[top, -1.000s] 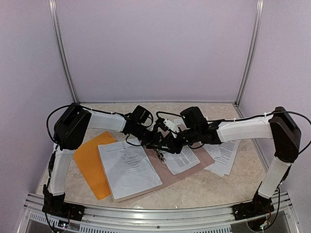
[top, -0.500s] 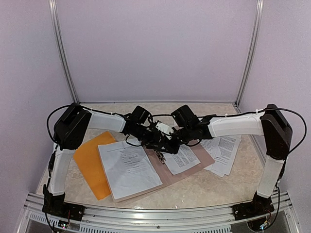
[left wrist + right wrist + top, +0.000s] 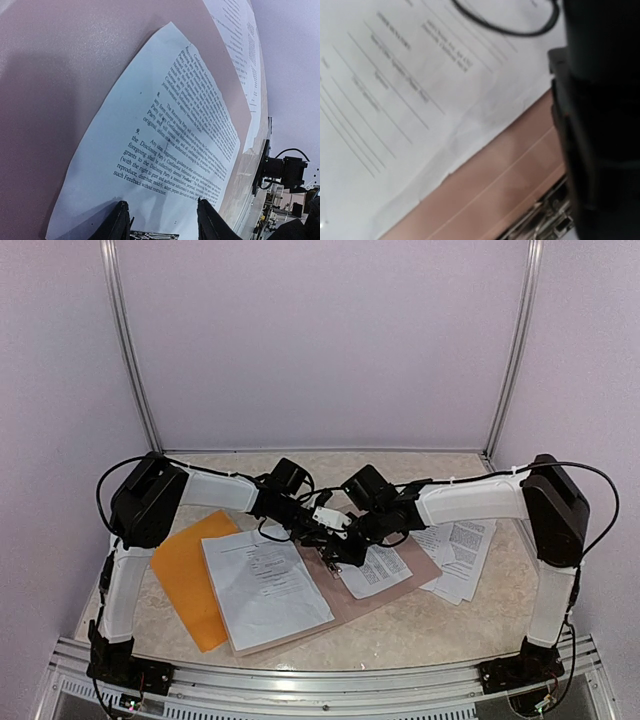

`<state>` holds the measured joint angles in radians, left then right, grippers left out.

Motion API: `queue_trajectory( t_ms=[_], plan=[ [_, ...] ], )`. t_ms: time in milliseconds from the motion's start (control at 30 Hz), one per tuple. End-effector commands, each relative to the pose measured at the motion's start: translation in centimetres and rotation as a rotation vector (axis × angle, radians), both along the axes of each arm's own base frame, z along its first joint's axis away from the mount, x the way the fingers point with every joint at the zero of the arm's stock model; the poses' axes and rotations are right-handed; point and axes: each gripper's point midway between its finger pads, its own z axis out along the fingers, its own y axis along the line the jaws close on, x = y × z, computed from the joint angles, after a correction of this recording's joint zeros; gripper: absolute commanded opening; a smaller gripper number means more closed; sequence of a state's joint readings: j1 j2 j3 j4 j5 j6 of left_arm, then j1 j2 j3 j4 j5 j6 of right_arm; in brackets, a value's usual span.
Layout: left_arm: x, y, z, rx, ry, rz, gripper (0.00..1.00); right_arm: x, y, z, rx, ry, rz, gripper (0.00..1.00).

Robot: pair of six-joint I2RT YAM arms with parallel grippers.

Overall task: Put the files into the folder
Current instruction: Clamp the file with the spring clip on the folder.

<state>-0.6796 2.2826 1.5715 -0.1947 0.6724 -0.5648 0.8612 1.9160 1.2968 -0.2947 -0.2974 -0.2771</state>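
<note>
The left fingers (image 3: 119, 224) stood apart over a printed sheet (image 3: 165, 130) on the clipboard (image 3: 65, 75); the right fingers (image 3: 345, 545) were nearly closed. The orange folder (image 3: 180, 575) lay by the left edge of the surface (image 3: 430, 625).

A lab test booth — plain lilac walls (image 3: 320, 340), aluminium posts (image 3: 125, 340), a marble-look table (image 3: 420, 632).
</note>
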Motion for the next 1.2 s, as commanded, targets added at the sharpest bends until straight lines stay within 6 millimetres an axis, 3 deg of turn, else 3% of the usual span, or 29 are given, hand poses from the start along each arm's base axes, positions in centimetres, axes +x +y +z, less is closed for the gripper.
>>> queue_trajectory(
  t_ms=[0,267,600,1167],
  plan=[
    [-0.9,1.2,-2.2,0.056,0.055,0.008,0.44,-0.5,0.0,-0.7,-0.044,-0.006,0.018,0.18],
    [-0.9,1.3,-2.0,0.054,0.055,0.010,0.44,-1.2,-0.5,-1.1,-0.079,-0.034,0.028,0.09],
    [-1.0,1.4,-2.0,0.054,0.058,0.009,0.44,-3.0,-1.8,-3.3,-0.123,-0.009,0.019,0.00],
    [-1.2,1.5,-1.8,0.053,0.054,0.002,0.43,-3.7,-3.6,-5.7,-0.161,0.015,-0.025,0.00]
  ],
)
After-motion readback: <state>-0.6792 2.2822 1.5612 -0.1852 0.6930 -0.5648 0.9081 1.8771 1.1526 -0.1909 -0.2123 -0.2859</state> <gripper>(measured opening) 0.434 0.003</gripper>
